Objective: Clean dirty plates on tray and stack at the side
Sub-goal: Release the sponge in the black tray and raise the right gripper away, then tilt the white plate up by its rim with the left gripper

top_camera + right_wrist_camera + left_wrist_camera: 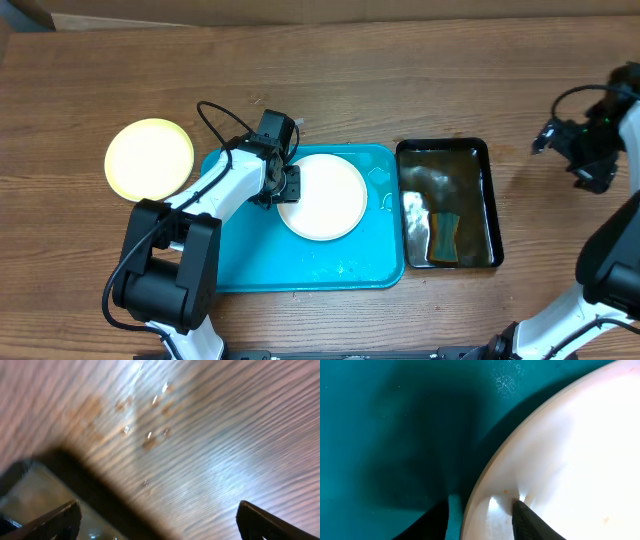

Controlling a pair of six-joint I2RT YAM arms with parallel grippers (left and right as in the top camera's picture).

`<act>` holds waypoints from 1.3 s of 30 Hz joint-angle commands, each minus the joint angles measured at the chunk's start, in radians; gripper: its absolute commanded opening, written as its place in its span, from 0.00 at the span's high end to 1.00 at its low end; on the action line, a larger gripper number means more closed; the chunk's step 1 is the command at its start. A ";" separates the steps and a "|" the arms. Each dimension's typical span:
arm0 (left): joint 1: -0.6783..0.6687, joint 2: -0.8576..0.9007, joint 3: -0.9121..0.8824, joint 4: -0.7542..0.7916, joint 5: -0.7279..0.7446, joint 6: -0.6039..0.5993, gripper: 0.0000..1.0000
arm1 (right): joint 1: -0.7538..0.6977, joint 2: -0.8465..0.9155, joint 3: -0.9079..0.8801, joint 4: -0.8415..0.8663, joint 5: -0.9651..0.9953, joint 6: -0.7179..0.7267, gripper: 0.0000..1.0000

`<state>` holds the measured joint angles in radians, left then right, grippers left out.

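One white plate lies on the turquoise tray. It fills the right of the left wrist view, with tiny orange specks on it. The pale yellow plate lies on the table left of the tray. A second white plate does not show. My left gripper straddles the white plate's left rim. One finger rests inside the plate, the other is outside with a strip of tray between it and the rim. My right gripper is open and empty above bare table, right of the black tray.
A black tray with brownish liquid and a sponge stands right of the turquoise tray; its corner shows in the right wrist view. Water drops lie on the wooden table.
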<state>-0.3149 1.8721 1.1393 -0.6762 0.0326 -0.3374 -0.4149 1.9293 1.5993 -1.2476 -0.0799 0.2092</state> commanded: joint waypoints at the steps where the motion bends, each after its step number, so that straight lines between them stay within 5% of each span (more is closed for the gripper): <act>1: -0.007 0.022 -0.036 0.000 0.001 -0.006 0.58 | -0.031 -0.005 0.017 0.036 -0.010 0.004 0.00; 8: -0.007 0.023 -0.039 -0.003 0.001 -0.007 0.76 | -0.050 -0.005 0.017 0.145 -0.010 0.004 0.00; 11: -0.007 0.024 -0.039 -0.004 0.002 -0.006 0.96 | -0.050 -0.005 0.017 0.177 -0.010 0.004 0.00; 28: 0.032 0.009 0.444 -0.388 0.066 0.054 0.96 | -0.050 -0.005 0.017 0.196 -0.010 0.004 0.00; 39: -0.117 0.009 0.625 -0.348 -0.141 0.053 0.96 | -0.050 -0.005 0.017 0.196 -0.010 0.004 0.00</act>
<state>-0.3775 1.8759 1.7294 -1.0451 -0.0143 -0.3023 -0.4633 1.9293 1.5993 -1.0576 -0.0822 0.2092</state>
